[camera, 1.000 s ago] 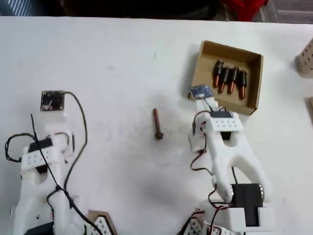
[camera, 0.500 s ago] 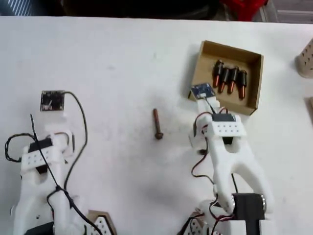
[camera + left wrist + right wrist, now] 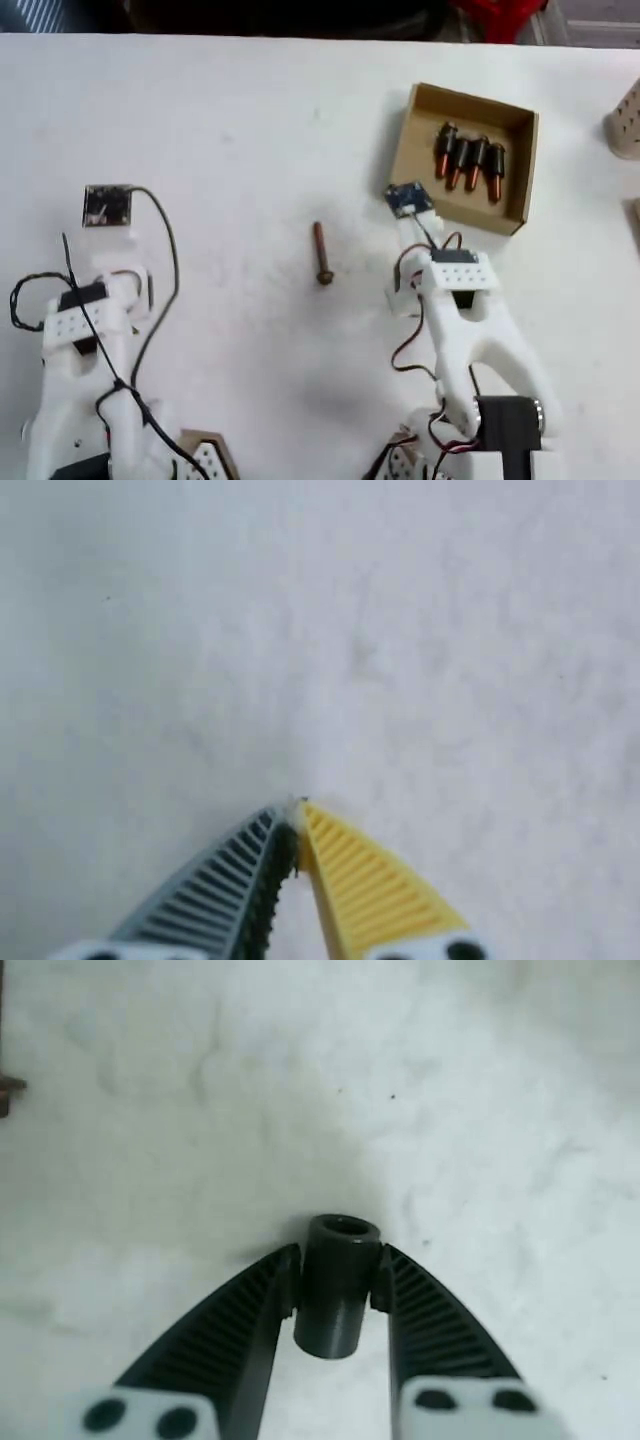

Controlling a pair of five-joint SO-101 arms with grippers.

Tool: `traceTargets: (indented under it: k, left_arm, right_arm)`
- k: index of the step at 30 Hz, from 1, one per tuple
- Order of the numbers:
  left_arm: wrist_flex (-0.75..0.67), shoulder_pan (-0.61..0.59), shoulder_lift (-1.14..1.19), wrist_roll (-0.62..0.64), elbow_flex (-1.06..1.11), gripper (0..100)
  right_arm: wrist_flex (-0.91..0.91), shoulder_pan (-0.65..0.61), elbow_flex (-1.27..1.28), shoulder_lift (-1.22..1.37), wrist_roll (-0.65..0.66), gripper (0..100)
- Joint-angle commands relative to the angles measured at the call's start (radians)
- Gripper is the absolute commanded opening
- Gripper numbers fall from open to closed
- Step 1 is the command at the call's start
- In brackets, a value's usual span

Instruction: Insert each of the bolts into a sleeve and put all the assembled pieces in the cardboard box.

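Our right arm (image 3: 470,320) has eased nearward, right gripper (image 3: 338,1256) clamped on a black sleeve (image 3: 335,1310), while one bolt (image 3: 321,253) lies loose to its left, four assembled pieces (image 3: 468,160) lie in the cardboard box (image 3: 418,148), and the left gripper (image 3: 297,815) is pinched together, empty.

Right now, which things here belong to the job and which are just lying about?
Job: loose bolt; sleeve in the right fingers; cardboard box; four assembled pieces inside it.
Lying about: tan holed block at the right edge.
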Motion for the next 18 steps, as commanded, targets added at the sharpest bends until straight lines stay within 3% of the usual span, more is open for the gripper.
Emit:
traceTargets:
  k: [1, 4, 9, 18]
  left_arm:
    - [-0.025, 0.013, -0.035, -0.014, -0.006, 2]
    - [-0.025, 0.013, -0.035, -0.014, -0.006, 2]
    - [-0.025, 0.028, -0.035, -0.009, -0.009, 2]
    - [0.057, 0.239, -0.035, 0.025, -0.106, 2]
  right_arm:
    - [-0.013, -0.007, -0.002, -0.035, 0.014, 8.5]
    - [-0.007, -0.007, 0.002, -0.019, 0.017, 0.9]
    - [0.041, 0.036, -0.003, -0.022, 0.015, 1.9]
    - [0.104, 0.179, 0.106, -0.283, 0.015, 1.7]
